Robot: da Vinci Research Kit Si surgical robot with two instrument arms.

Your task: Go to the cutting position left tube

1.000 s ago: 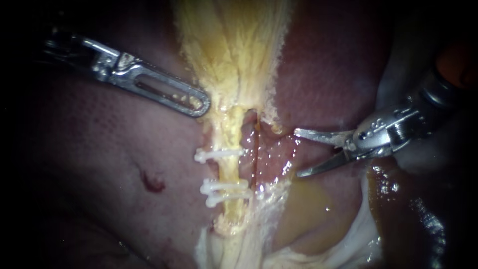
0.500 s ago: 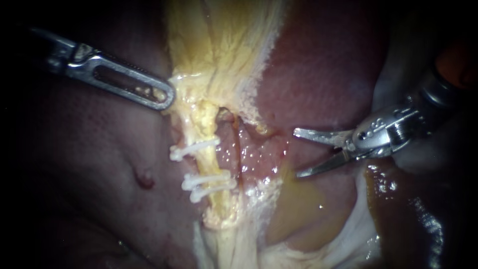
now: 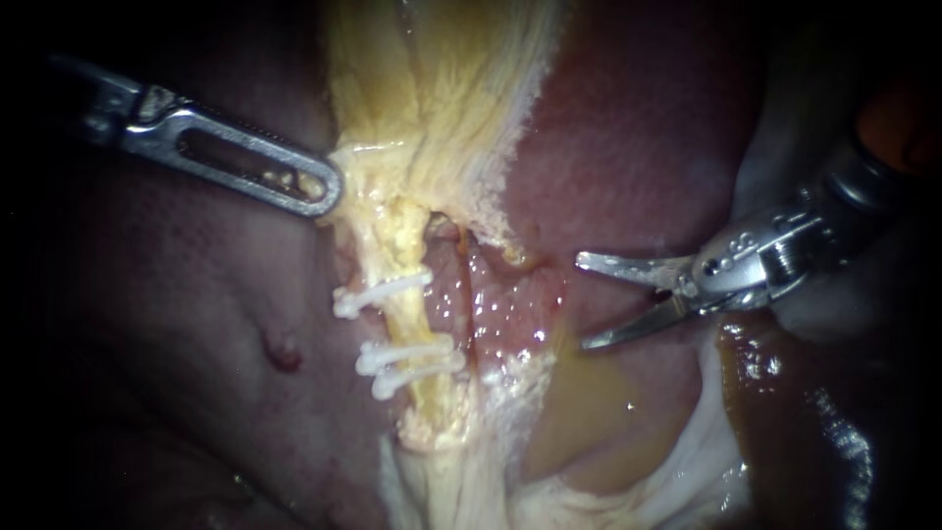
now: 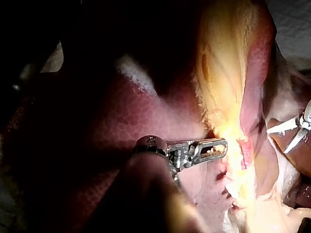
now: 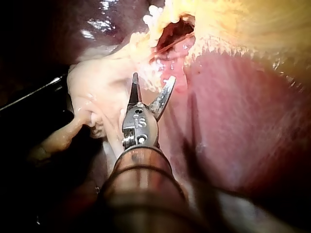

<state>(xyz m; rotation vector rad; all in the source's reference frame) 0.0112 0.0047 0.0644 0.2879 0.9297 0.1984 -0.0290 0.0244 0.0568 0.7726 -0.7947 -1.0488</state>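
The left tube (image 3: 404, 319) is a yellow strand running down from the gallbladder (image 3: 442, 88). One white clip (image 3: 378, 293) crosses it higher up, and two clips (image 3: 410, 365) lie close together lower down. My left instrument (image 3: 329, 191) comes in from the upper left, its slotted jaws shut on the gallbladder's yellow edge and holding it leftward. My right instrument (image 3: 582, 302), with two thin blades, stands open to the right of the tube, well apart from it. The right wrist view shows the blades (image 5: 153, 77) spread, short of the pale tissue.
Dark red liver (image 3: 196, 324) lies on both sides of the tube. A thin reddish strand (image 3: 469, 304) runs just right of it over wet pink tissue. Yellow-brown fluid (image 3: 589, 402) and white tissue (image 3: 687, 471) sit lower right.
Over the last second my left instrument drew the gallbladder edge leftward, and the tube and its clips shifted left and tilted. In the last half second nothing moved. The right instrument stayed put.
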